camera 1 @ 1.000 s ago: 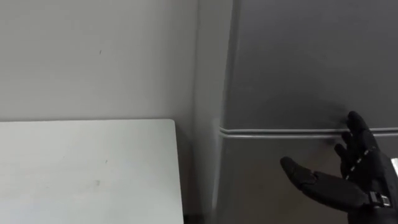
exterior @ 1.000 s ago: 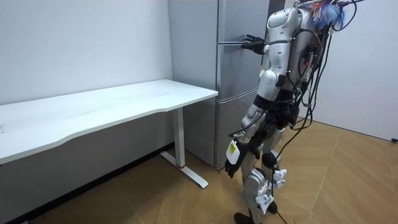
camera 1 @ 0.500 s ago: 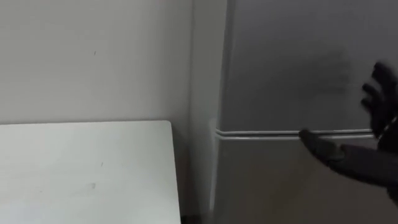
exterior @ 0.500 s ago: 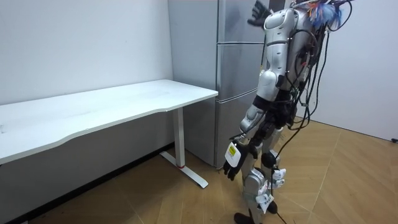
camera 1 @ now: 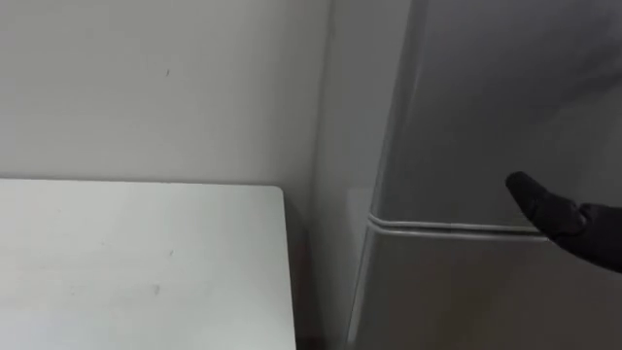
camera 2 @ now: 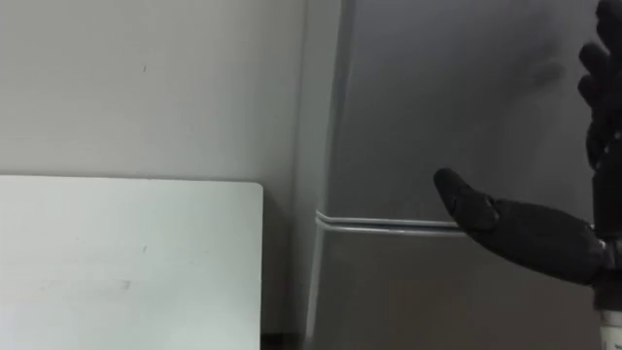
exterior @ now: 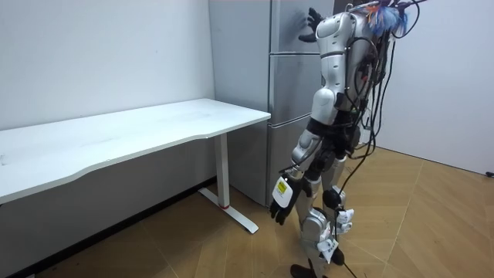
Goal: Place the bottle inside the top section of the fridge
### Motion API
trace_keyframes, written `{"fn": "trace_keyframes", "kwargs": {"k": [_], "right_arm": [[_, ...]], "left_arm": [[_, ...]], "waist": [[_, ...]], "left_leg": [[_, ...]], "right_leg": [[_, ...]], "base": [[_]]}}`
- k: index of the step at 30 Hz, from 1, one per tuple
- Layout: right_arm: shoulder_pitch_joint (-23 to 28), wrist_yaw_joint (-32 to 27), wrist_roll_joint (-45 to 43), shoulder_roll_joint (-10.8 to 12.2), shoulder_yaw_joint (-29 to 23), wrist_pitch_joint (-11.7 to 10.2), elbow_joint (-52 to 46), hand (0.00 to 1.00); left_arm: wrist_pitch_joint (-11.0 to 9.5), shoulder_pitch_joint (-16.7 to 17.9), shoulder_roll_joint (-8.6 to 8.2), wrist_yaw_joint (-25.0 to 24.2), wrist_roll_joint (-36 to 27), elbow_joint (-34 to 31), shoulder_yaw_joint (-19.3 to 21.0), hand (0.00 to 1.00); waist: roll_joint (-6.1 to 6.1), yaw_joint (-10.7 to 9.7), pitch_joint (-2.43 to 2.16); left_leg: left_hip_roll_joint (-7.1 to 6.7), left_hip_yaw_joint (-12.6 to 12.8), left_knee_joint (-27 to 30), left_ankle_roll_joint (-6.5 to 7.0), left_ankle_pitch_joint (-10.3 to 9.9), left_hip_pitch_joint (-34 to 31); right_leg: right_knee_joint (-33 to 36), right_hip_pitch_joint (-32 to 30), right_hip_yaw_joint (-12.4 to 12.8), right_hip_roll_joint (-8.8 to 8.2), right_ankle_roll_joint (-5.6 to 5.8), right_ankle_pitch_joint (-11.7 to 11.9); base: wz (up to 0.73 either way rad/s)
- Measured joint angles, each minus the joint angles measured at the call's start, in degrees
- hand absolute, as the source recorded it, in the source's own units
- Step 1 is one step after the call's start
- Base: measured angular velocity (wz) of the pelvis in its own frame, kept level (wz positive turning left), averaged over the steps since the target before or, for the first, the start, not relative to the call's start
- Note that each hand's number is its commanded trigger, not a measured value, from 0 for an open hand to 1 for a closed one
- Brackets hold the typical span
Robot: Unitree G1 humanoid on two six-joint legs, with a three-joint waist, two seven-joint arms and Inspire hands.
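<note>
A tall grey fridge (camera 2: 457, 97) stands right in front of me, with a pale seam (camera 2: 389, 226) between its upper and lower doors, both closed. My right hand (camera 2: 535, 238) is raised before the upper door, thumb stretched left just above the seam and fingers (camera 2: 603, 87) spread higher up; it is open and holds nothing. In the room view this hand (exterior: 312, 17) is up near the top of the fridge (exterior: 289, 93). My left hand (exterior: 279, 207) hangs open beside my thigh.
A white desk (camera 2: 126, 262) stands to the left of the fridge against a pale wall (camera 2: 146, 78), with a narrow gap between them. In the room view the desk (exterior: 131, 131) runs far to the room view's left over wooden floor (exterior: 432, 224).
My right hand has risen from the seam between the doors to the upper door. My upper body has moved a little, and the eye views have shifted with it.
</note>
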Motion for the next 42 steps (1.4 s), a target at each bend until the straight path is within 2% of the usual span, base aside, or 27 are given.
{"fn": "trace_keyframes", "kwargs": {"k": [5,7,14,18,19,22,26,29,33,35,40,42], "right_arm": [[2.0,-2.9,-2.03,0.0,-2.3,0.03,1.25,0.0],[2.02,-4.58,-2.5,-0.01,-3.89,0.02,3.11,0.0],[4.7,-11.88,-1.73,0.01,-8.56,-0.13,5.53,0.0],[5.89,-14.86,0.38,0.01,-10.33,-1.0,6.68,0.0],[6.3,-16.01,2.15,0.01,-10.9,-1.97,8.02,0.0],[8.06,-17.98,7.71,0.07,-12.33,-1.99,12.52,0.0],[9.71,-19.97,11.33,0.71,-12.74,-1.83,16.73,0.0],[10.45,-22.23,12.7,1.99,-12.63,-2.0,18.57,0.0],[10.91,-23.53,18.73,2.53,-12.3,-2.15,26.94,0.0],[11.36,-24.1,21.28,4.14,-12.02,-1.8,30.04,0.0],[11.86,-24.55,25.25,6.43,-10.83,-1.87,37.73,0.0],[11.93,-24.31,25.37,6.84,-7.7,-2.32,44.39,0.0]], "left_arm": [[0.05,-0.02,0.0,1.55,0.03,-0.12,0.1,0.0],[0.05,0.01,0.03,2.32,0.04,-0.12,0.26,0.0],[0.02,0.02,0.0,4.11,0.07,-0.07,0.29,0.0],[-0.03,0.6,0.04,5.01,0.08,-0.51,0.34,0.0],[-0.02,0.61,0.13,5.1,0.05,-0.75,0.39,0.0],[-0.05,0.93,0.14,5.78,0.05,-2.63,0.37,0.0],[-0.08,1.14,0.14,6.19,0.03,-3.94,0.37,0.0],[0.09,1.57,0.15,6.76,-0.18,-3.93,0.35,0.0],[0.3,1.77,0.11,7.48,-1.28,-3.96,0.3,0.0],[0.31,2.11,-0.1,7.47,-1.29,-4.0,0.3,0.0],[0.23,3.13,-0.18,7.45,-1.26,-5.34,0.44,0.0],[0.23,3.13,-0.22,7.49,-2.47,-5.25,0.36,0.0]], "waist": [[1.36,-0.8,0.4],[1.3,-0.93,0.29],[-0.03,-1.41,0.16],[-0.42,-1.78,0.28],[-0.69,-2.17,0.12],[-0.96,-2.29,-0.01],[0.1,-2.32,0.01],[0.97,-2.17,0.37],[1.64,-1.93,0.19],[2.35,-1.92,0.02],[2.31,-1.68,0.02],[2.13,-1.59,-0.02]], "left_leg": [[-0.05,1.09,-0.88,-0.01,0.01,0.31],[-0.08,1.25,-1.16,-0.02,0.02,0.89],[-0.21,1.35,-1.08,-0.01,0.03,1.47],[-0.16,1.99,-1.06,-0.02,-0.02,1.95],[-0.13,1.99,-1.03,-0.02,-0.04,1.96],[-0.1,2.0,-1.06,-0.04,-0.07,1.96],[-0.09,2.04,-1.16,-0.02,-0.23,1.9],[-0.09,2.02,-1.14,-0.01,-0.26,1.7],[-0.12,1.55,-1.08,0.0,-0.31,1.41],[-0.14,1.29,-1.0,-0.02,-0.29,0.86],[-0.25,1.36,-0.68,-0.02,-0.29,0.97],[-0.25,1.42,-0.67,-0.02,-0.29,1.09]], "right_leg": [[-0.14,-0.23,0.09,-0.02,0.21,-0.14],[-0.14,0.07,0.21,-0.02,0.28,-0.21],[-0.05,0.16,1.6,0.06,0.44,-0.46],[-0.12,-0.11,2.9,0.1,0.44,-0.68],[-0.16,-0.11,2.85,0.07,0.43,-0.67],[0.01,-0.03,2.82,0.1,0.4,-0.64],[0.1,0.35,2.48,0.13,0.4,-0.6],[0.04,-0.09,2.24,0.07,0.4,-0.6],[0.03,-0.03,1.95,-0.09,0.43,-0.63],[0.02,-0.1,1.66,-0.11,0.44,-0.65],[0.0,-0.04,1.41,-0.32,0.49,-1.13],[-0.03,0.19,1.46,-0.33,0.5,-1.14]], "base": [[-0.05],[-0.02],[-0.02],[-0.08],[0.0],[0.0],[0.0],[0.0],[0.08],[0.06],[0.04],[0.0]]}}
